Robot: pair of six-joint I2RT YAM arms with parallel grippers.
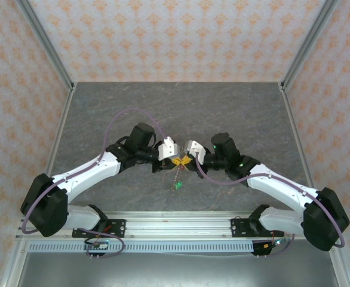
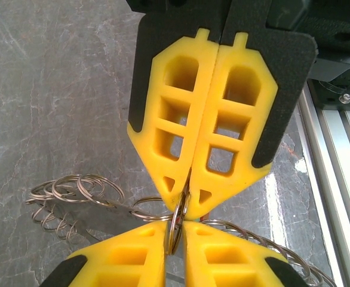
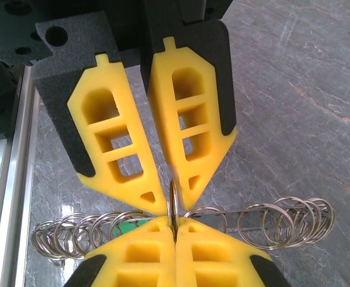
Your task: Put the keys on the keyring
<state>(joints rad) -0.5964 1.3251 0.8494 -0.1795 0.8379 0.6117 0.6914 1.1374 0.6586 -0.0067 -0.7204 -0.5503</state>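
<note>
**Inspector:** Location of the keyring (image 3: 282, 221)?

**Assessor:** It is a string of linked silvery wire rings. It sits over the middle of the grey table (image 1: 240, 113), between the two arms. Its green tag (image 1: 178, 186) lies at the end nearer the arm bases.

**Inspector:** State of the left gripper (image 2: 174, 236)?

**Assessor:** Slightly open around one ring (image 2: 176, 218), which is seen edge-on and not pinched firmly.

**Inspector:** And the right gripper (image 3: 175, 227)?

**Assessor:** Closed, pinching what appears to be the same ring from the opposite side. The two grippers meet tip to tip.

**Inspector:** The other rings?

**Assessor:** They trail out to both sides of the pinch, low over the table. I cannot tell whether they rest on it.
</note>
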